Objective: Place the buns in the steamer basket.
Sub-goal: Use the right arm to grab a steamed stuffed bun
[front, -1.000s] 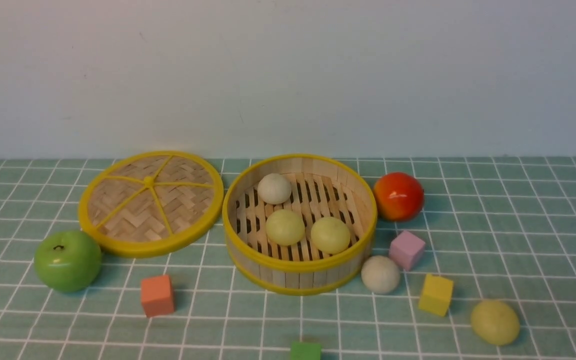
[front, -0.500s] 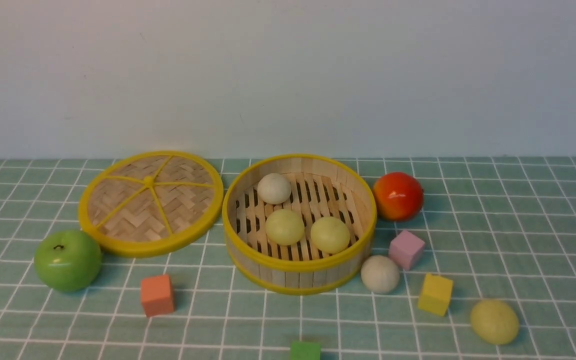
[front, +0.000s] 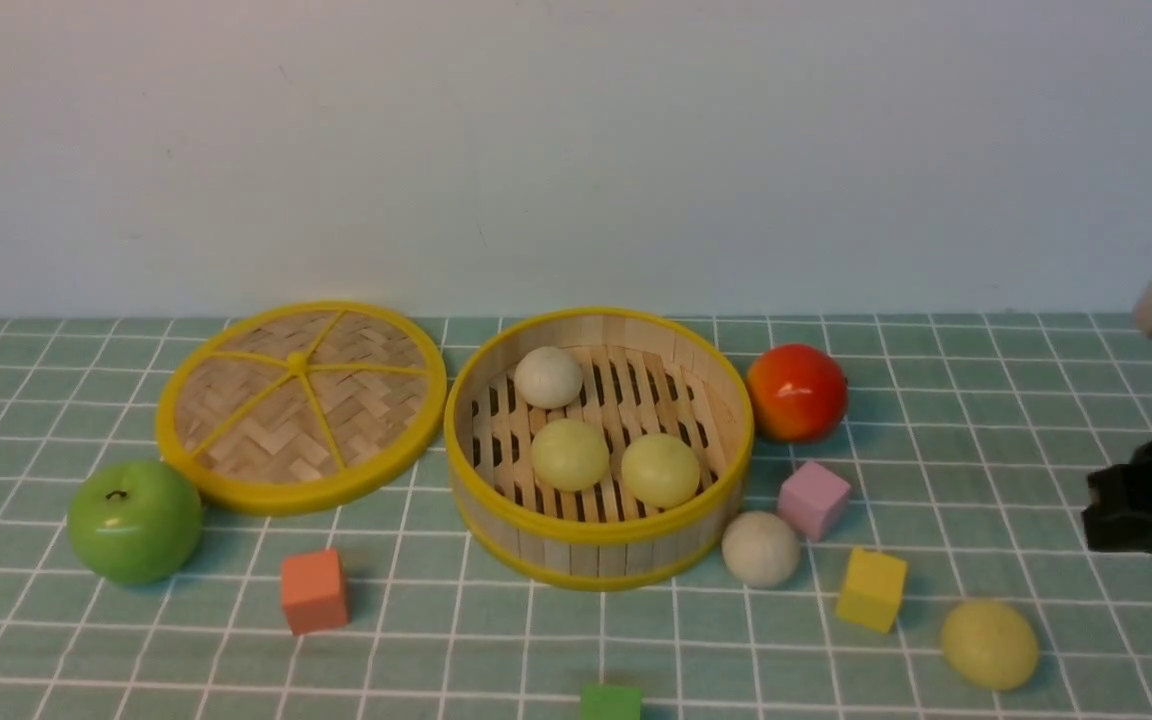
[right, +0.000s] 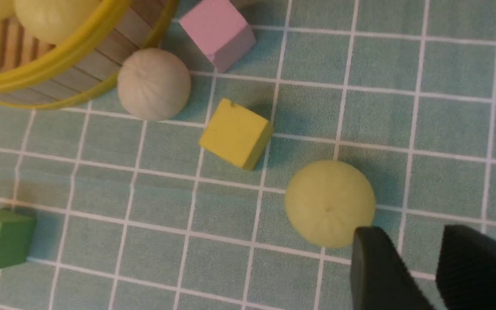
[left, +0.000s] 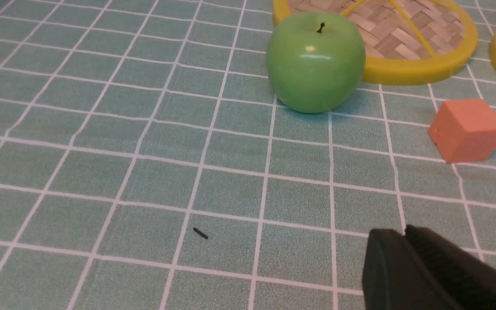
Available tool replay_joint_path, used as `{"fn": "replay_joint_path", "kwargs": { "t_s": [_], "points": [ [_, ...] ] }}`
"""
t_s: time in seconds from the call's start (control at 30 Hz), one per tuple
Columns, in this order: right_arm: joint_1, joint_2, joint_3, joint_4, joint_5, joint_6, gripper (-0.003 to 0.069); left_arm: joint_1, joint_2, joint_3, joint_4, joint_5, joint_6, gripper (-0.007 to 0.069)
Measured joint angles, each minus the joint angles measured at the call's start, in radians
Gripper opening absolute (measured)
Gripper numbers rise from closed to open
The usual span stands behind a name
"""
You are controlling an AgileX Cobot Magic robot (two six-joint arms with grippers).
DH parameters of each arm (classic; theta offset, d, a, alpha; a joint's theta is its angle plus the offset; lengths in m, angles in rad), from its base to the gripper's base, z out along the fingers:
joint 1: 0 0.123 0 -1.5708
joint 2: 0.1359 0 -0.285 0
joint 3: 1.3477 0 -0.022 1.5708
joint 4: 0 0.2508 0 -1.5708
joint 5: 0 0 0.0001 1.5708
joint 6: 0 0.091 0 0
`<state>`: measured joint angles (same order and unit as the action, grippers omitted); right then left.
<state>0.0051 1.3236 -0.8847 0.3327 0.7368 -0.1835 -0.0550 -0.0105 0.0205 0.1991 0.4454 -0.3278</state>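
Right wrist view | your right tool (right: 413,234) was open, empty, near the yellow-green bun (right: 330,203) on the worktop (right: 446,64) | your left tool (left: 405,241) was shut, empty | three buns (front: 569,455) sat in the steamer basket (front: 596,530) | danger: a finger (right: 377,267) could bump that bun, rolling it off

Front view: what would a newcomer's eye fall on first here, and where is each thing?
The yellow-rimmed steamer basket in the middle, with three buns on its slatted floor, draws the eye first. Next come the shiny red fruit just right of it and the glossy green apple at front left, beside the woven lid. An off-white bun and a yellow-green bun lie outside on the cloth at front right.
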Motion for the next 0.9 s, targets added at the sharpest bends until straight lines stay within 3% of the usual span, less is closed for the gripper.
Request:
{"fn": "replay_joint_path", "kwargs": {
  "t_s": [0.17, 0.27, 0.43, 0.8, 0.9],
  "points": [
    [0.06, 0.19, -0.057, -0.016, -0.005, 0.049, 0.0239, 0.0, 0.0, 0.0, 0.0, 0.0, 0.0, 0.0061],
    [0.125, 0.285, -0.074, -0.083, -0.016, 0.136, 0.0239, 0.0, 0.0, 0.0, 0.0, 0.0, 0.0, 0.0069],
    [0.154, 0.334, -0.078, -0.153, -0.031, 0.23, 0.0239, 0.0, 0.0, 0.0, 0.001, -0.001, 0.0, 0.0071],
    [0.155, 0.385, -0.079, -0.169, -0.047, 0.249, 0.0237, 0.0, 0.0, 0.0, 0.001, -0.001, 0.0, 0.0083],
    [0.155, 0.387, -0.079, -0.174, -0.052, 0.249, 0.0192, 0.0, 0.0, 0.0, 0.001, -0.001, 0.0, 0.0089]
  ]
}}
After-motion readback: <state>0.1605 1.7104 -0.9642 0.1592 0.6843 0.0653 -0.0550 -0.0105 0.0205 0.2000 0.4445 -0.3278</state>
